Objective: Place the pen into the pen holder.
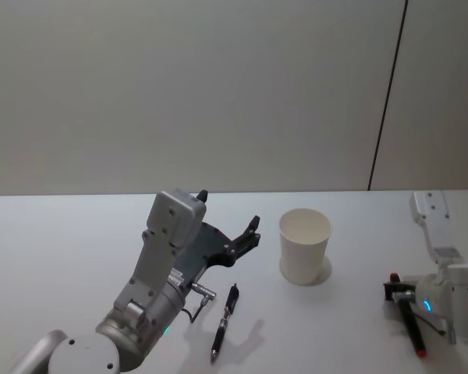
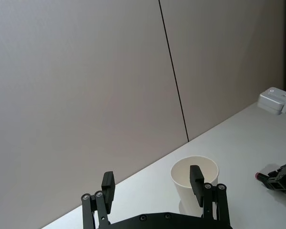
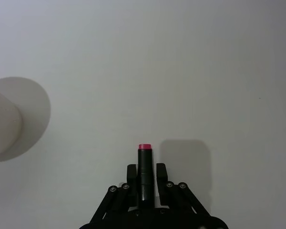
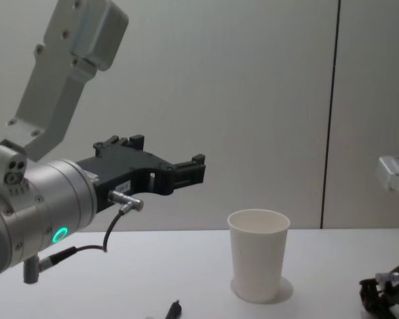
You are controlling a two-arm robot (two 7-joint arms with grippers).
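Note:
The pen holder, a white paper cup [image 1: 304, 245] [image 4: 258, 256] [image 3: 2, 129], stands upright on the white table. A black pen [image 1: 225, 320] lies on the table to the cup's near left, with its tip [image 4: 174, 308] at the chest view's bottom edge. My left gripper [image 1: 228, 210] [image 2: 151, 176] hovers open and empty above the table, left of the cup and over that pen's far end. Near the table's right edge, my right gripper [image 1: 399, 296] [image 3: 144, 169] is shut on a second dark pen [image 1: 412, 327] [image 3: 144, 162] with a red end.
The white table [image 1: 78, 234] runs back to a plain grey wall with a dark vertical seam [image 1: 386, 93]. Open tabletop lies between the cup and the right gripper. The left arm's grey wrist [image 4: 46, 206] bulks large at the left.

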